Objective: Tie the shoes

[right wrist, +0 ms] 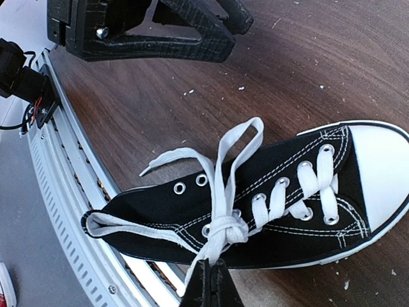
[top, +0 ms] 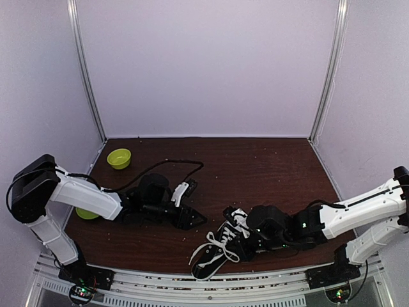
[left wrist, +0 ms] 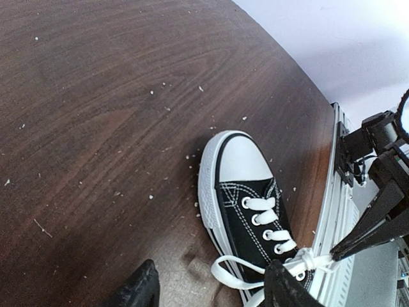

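On the table's near edge, seen from above, the black sneaker [top: 211,263] lies with its heel by the front rail and its white toe cap pointing up the table, white laces [top: 213,248] spilled loosely over it. Well away on the left sit a green bowl [top: 119,158] and a second green thing [top: 85,213], the latter half hidden behind the left arm. A black cable [top: 176,164] loops across the wood behind that arm. The left arm stretches low from its corner toward the middle, with the left gripper [top: 199,220] stopping short of the shoe. The right arm reaches in low from the right, and the right gripper [top: 239,242] sits over the laces. The table [top: 268,166] is dark brown wood and the walls are pale lilac.

From the left wrist, its two fingers [left wrist: 137,291] stand well apart at the bottom of the view with nothing clamped between them. The sneaker lies ahead, toe away, and the right gripper's thin black tips pinch the laces at the knot. Pale crumbs [left wrist: 152,93] dot the wood.

From the right wrist, the fingers are pressed together on the laces just below the knot. One loop stands up across the shoe's tongue, and a loose end trails toward the metal rail [right wrist: 70,192]. The left gripper fills the top edge, clear of the shoe.
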You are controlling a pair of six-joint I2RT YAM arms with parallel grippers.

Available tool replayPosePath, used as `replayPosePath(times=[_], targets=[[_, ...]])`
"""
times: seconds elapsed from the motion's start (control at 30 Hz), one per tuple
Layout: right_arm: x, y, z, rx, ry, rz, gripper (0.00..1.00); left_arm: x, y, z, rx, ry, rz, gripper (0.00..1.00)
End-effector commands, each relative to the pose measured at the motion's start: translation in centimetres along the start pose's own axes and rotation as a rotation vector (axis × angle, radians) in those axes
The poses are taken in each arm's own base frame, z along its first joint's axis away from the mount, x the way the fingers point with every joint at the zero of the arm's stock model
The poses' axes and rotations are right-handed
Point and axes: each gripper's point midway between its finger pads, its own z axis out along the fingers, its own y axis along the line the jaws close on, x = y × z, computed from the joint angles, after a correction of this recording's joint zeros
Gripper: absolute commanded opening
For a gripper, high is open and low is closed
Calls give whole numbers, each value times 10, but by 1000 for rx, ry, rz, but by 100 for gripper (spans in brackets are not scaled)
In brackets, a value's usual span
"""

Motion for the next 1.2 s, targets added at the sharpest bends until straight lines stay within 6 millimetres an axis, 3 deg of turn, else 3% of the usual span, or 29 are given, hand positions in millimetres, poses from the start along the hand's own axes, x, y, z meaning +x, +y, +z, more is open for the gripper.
replayPosePath(times=[0.0, 0.3, 0.5, 0.87, 0.93, 1.07, 1.17], targets=[[-9, -10, -12, 61, -47, 9, 0, -6, 2, -1, 0, -30, 0, 58], [18, -62, -27, 227, -20, 105, 0, -8, -6, 3, 50, -33, -4, 58], [20, -87, -33, 297, -41, 181, 0, 1, -25, 13, 155, -2, 2, 58], [15, -105, -29, 313, -40, 223, 1, 26, -71, 21, 349, 79, 69, 59], [16, -103, -29, 289, -43, 221, 15, 31, -78, 20, 378, 87, 80, 60], [21, -89, -31, 152, -86, 228, 53, 44, -83, 19, 380, 123, 105, 62], [24, -69, -33, -7, -118, 212, 66, 51, -82, 22, 341, 151, 130, 62]])
